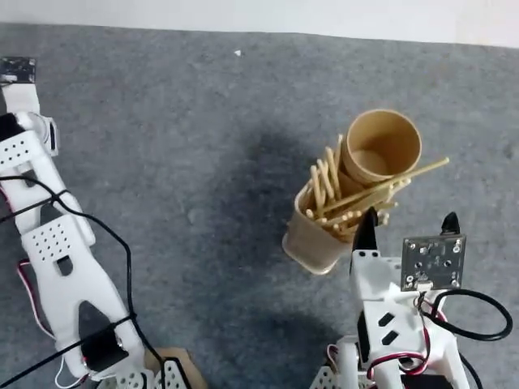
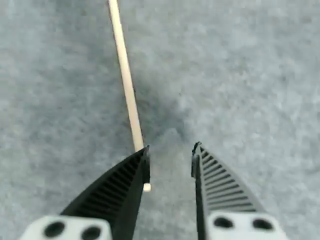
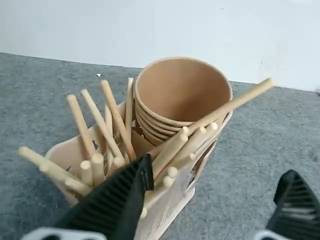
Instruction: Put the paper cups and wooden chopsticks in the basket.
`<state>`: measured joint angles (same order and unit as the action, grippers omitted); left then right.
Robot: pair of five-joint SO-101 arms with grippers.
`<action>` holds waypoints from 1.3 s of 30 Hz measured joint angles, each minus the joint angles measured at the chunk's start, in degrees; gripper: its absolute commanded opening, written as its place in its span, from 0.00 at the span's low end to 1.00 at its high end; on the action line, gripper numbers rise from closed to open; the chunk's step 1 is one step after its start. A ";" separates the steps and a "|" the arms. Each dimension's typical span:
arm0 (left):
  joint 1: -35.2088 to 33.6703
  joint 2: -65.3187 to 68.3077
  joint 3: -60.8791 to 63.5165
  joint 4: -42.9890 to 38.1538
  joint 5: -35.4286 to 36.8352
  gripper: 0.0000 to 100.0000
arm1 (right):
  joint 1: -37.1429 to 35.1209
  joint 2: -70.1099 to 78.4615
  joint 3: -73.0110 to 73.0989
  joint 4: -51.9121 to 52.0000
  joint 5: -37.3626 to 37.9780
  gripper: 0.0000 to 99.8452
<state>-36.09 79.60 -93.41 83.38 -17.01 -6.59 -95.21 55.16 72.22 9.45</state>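
Note:
A single wooden chopstick [image 2: 125, 75] lies on the grey carpet. My left gripper [image 2: 171, 148] hovers open just above it, and the stick's near end passes under one finger [image 2: 120, 192]; nothing sits between the fingers. The light wooden basket [image 1: 310, 241] stands at centre right, holding several chopsticks [image 1: 328, 188] and a stack of paper cups [image 1: 381, 146]. My right gripper [image 1: 409, 223] is open just in front of the basket, its fingertips level with the basket's near side. In the right wrist view the basket [image 3: 70, 150], cups [image 3: 182, 92] and chopsticks [image 3: 107, 135] sit beyond the open right gripper [image 3: 218, 167].
The white left arm [image 1: 57, 243] runs along the table's left side. Grey carpet [image 1: 186, 121] covers the table, with a white wall strip [image 1: 324, 16] along the far edge. A brown object [image 1: 178, 361] shows at the bottom edge by the left arm's base.

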 measured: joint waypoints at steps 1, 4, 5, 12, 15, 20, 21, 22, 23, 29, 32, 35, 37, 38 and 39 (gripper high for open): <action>-0.09 0.00 0.00 -0.79 0.00 0.17 | 0.00 0.00 0.00 0.00 0.00 0.38; -0.18 0.00 0.00 -3.08 0.35 0.17 | 0.00 0.00 0.00 0.00 0.00 0.38; -0.18 0.00 0.00 -3.69 0.79 0.17 | 0.00 0.00 0.00 0.00 0.00 0.38; -1.93 0.00 7.30 -8.26 3.08 0.17 | 0.00 0.00 0.00 0.00 0.00 0.38; -2.81 -0.70 10.46 -10.55 4.48 0.17 | 0.00 0.00 0.00 0.00 0.00 0.38; -2.90 -1.93 13.71 -12.04 5.01 0.17 | 0.00 0.00 0.00 0.00 0.00 0.38; -2.90 -1.93 14.24 -12.22 5.19 0.16 | 0.00 0.00 0.00 0.00 0.00 0.38; -2.90 -2.29 15.03 -12.40 5.19 0.14 | 0.00 0.00 0.00 0.00 0.00 0.38; -2.90 -2.64 15.65 -12.48 5.19 0.14 | 0.00 0.00 0.00 0.00 0.00 0.38; -4.04 -3.69 19.69 -13.63 7.38 0.15 | 0.00 0.00 0.00 0.00 0.00 0.38; -5.10 -3.69 19.78 -13.80 8.62 0.15 | 0.00 0.00 0.00 0.00 0.00 0.38; -5.63 -3.69 20.13 -13.80 8.79 0.15 | 0.00 0.00 0.00 0.00 0.00 0.38; -6.24 -3.69 20.13 -13.80 8.79 0.15 | 0.00 0.00 0.00 0.00 0.00 0.38; -6.42 -3.69 20.13 -13.80 8.79 0.15 | 0.00 0.00 0.00 0.00 0.00 0.38; -6.77 -3.60 20.22 -13.80 8.79 0.15 | 0.00 0.00 0.00 0.00 0.00 0.38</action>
<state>-42.86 76.00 -73.19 69.58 -8.22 -6.59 -95.21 55.16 72.22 9.45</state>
